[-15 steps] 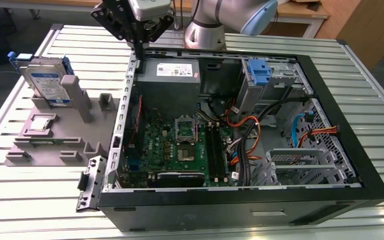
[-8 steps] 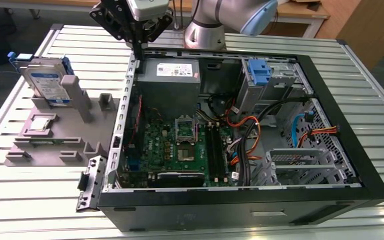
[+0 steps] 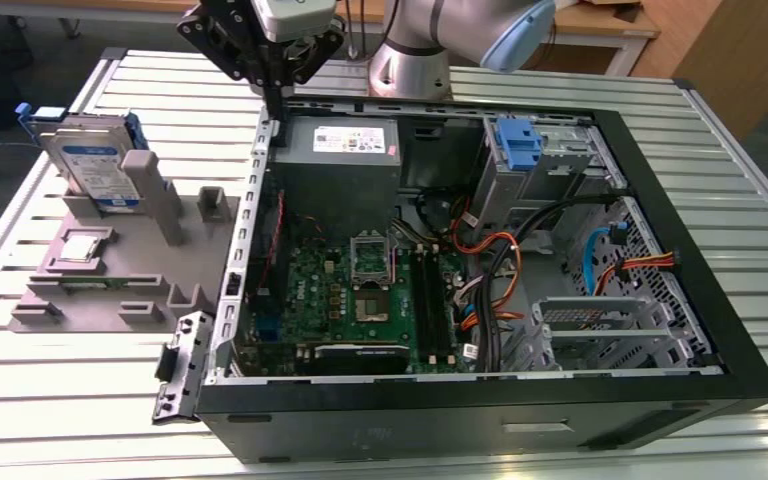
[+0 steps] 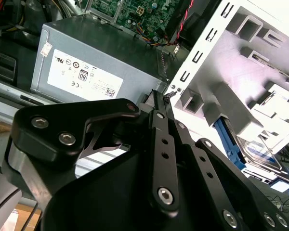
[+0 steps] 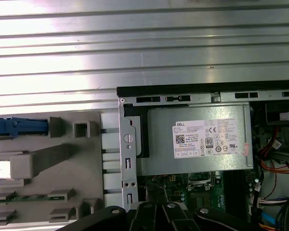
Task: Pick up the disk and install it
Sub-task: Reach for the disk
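Nearest me, the open computer case (image 3: 491, 405) lies on the slatted table (image 3: 64, 400), with slats showing along its front edge. Further back, on the exterior view's left, the disk (image 3: 96, 165) stands on edge in the grey holder (image 3: 117, 285), apart from the case wall. Beyond, the gripper (image 3: 275, 105) hangs over the case's far rim by the power supply (image 3: 337, 150), jaws pinched together on nothing.

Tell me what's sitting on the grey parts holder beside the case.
The disk stands on edge in a slot at the holder's far end in the exterior view. A small silver chip lies flat in a square recess. The disk's lower edge is hidden by the slot's posts.
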Robot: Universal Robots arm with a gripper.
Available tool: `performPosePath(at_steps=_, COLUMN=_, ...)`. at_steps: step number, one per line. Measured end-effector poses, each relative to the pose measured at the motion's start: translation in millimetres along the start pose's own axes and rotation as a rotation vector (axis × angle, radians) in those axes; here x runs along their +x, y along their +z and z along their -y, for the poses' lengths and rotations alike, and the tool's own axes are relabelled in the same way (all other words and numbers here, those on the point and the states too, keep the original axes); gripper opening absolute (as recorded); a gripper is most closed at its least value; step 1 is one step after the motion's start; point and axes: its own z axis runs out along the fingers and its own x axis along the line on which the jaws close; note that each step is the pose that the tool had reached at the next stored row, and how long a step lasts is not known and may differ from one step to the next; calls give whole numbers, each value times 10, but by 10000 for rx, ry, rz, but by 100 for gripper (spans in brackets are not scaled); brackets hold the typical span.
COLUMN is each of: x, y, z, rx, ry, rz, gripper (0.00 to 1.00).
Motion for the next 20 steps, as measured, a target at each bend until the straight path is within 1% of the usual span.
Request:
performPosePath(at_steps=5, x=30, y=-1, z=2, rx=0, ry=1, rz=0, gripper=10)
performPosePath(at_steps=11, x=46, y=0, z=-43, rx=1, ry=0, rz=-1, gripper=10)
performPosePath(at_steps=17, x=111, y=-1, z=-47, rx=0, ry=1, rz=0, gripper=10)
performPosePath(at_steps=20, x=120, y=0, z=-47, rx=0, ry=-1, rz=0, gripper=10)
